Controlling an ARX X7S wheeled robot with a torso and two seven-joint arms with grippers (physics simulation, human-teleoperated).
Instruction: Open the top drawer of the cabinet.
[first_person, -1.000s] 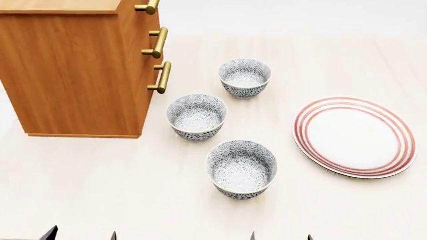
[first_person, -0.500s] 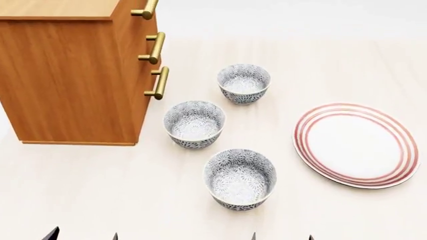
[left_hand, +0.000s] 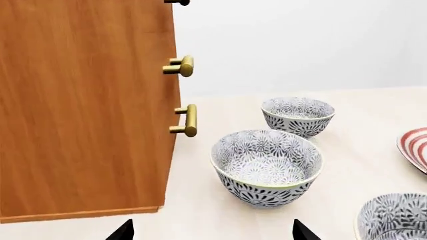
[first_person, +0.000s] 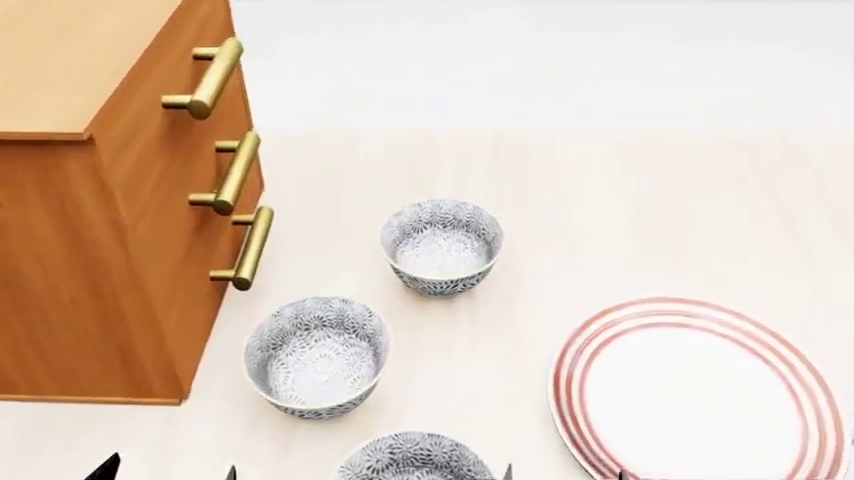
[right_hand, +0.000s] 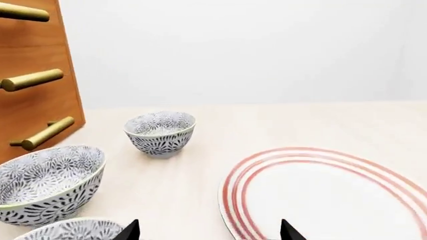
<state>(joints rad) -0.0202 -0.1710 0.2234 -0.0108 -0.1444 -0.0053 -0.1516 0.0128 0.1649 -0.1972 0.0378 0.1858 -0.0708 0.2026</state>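
Observation:
The cabinet (first_person: 94, 260) stands at the left, orange-brown with a lighter top. Its top drawer (first_person: 180, 75) is shut, its front flush with the two lower ones; its brass bar handle (first_person: 207, 78) also shows in the right wrist view (right_hand: 23, 12). My left gripper (first_person: 167, 468) is open and empty, low and in front of the cabinet's side (left_hand: 80, 110); only its fingertips (left_hand: 123, 231) show. My right gripper (first_person: 563, 472) is open and empty, near the plate's near edge, its fingertips (right_hand: 130, 231) well short of the handles.
The two lower handles (first_person: 234, 172) (first_person: 247, 248) sit under the top one. Three patterned bowls (first_person: 442, 247) (first_person: 318, 355) (first_person: 414, 458) stand on the pale table right of the cabinet. A red-ringed white plate (first_person: 701, 395) lies further right.
The head view has shifted: cabinet and bowls slid left and down in the picture, and the drawer fronts show more fully. The fingertips stay at the bottom edge.

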